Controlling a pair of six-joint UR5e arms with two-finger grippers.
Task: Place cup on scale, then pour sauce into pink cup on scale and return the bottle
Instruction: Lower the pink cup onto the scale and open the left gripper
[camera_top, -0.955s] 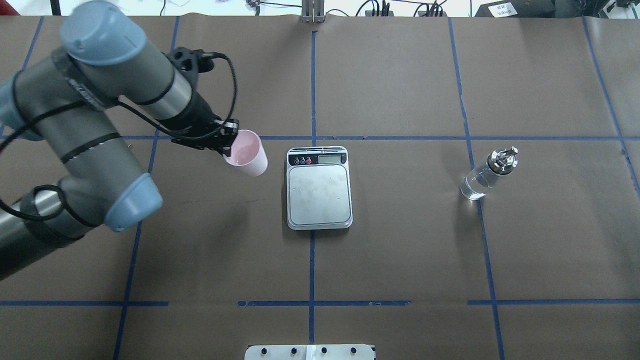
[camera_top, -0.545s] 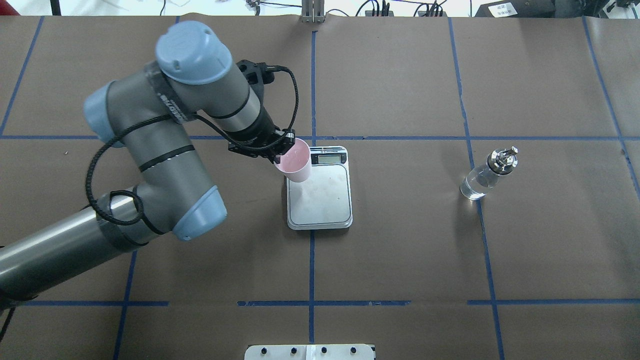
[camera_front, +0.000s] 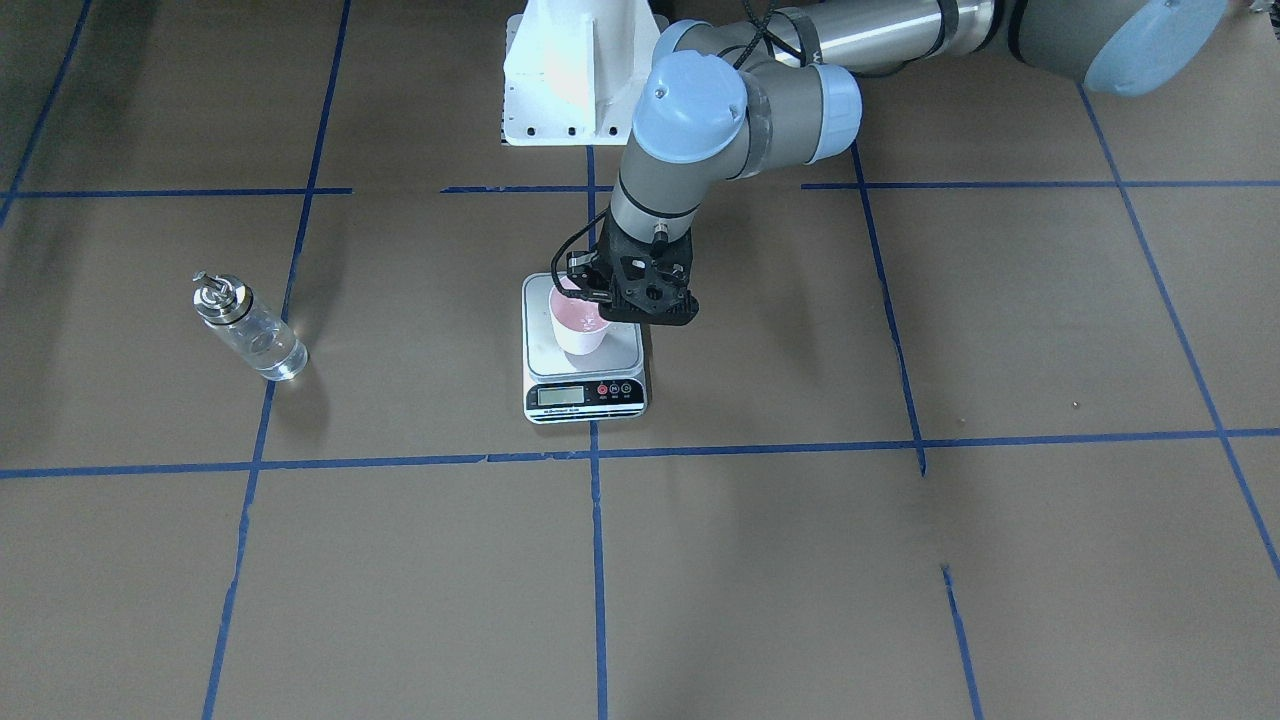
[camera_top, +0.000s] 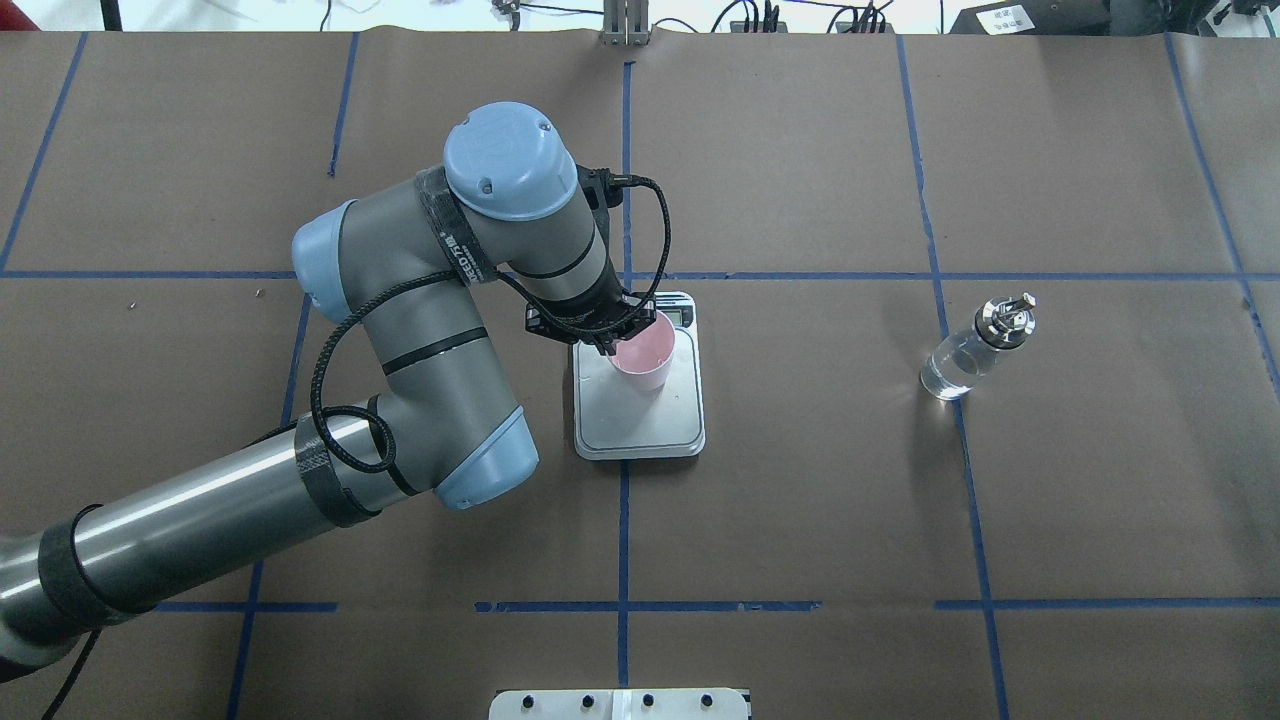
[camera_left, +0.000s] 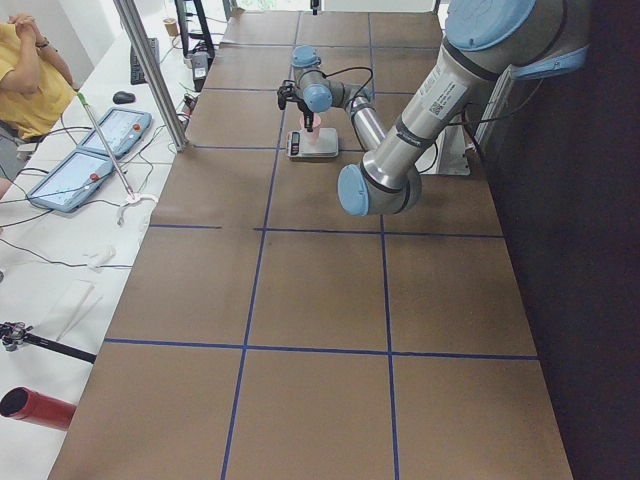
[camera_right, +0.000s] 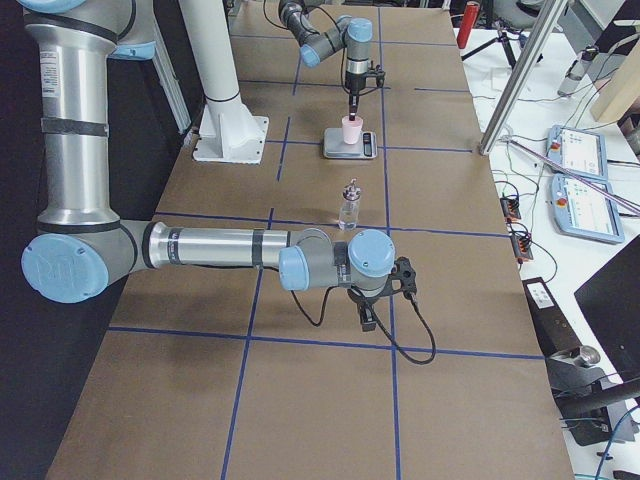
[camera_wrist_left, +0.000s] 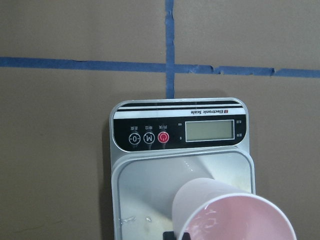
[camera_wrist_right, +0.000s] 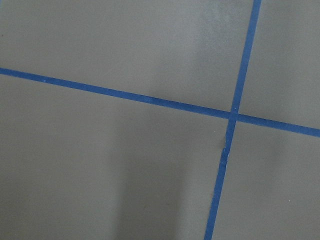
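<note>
The pale pink cup (camera_top: 647, 358) stands upright over the silver platform of the scale (camera_top: 640, 425), toward the display end. My left gripper (camera_top: 609, 345) is shut on the cup's rim, one finger inside and one outside. In the left wrist view the cup (camera_wrist_left: 235, 215) fills the lower right, above the scale (camera_wrist_left: 175, 132). Whether the cup's base touches the platform I cannot tell. The clear glass bottle (camera_top: 968, 355) with its silver spout stands alone far to the right. My right gripper (camera_right: 367, 322) shows only in the exterior right view, low over the table; its state is unclear.
Brown paper with blue tape lines (camera_top: 625, 520) covers the table. The white robot base (camera_front: 570, 70) sits at the robot's edge. A person (camera_left: 25, 70) sits beside a side table with tablets (camera_left: 85, 160) past the far edge.
My left arm has carried the cup rightward, from left of the scale to over its platform. The bottle and scale have not moved.
</note>
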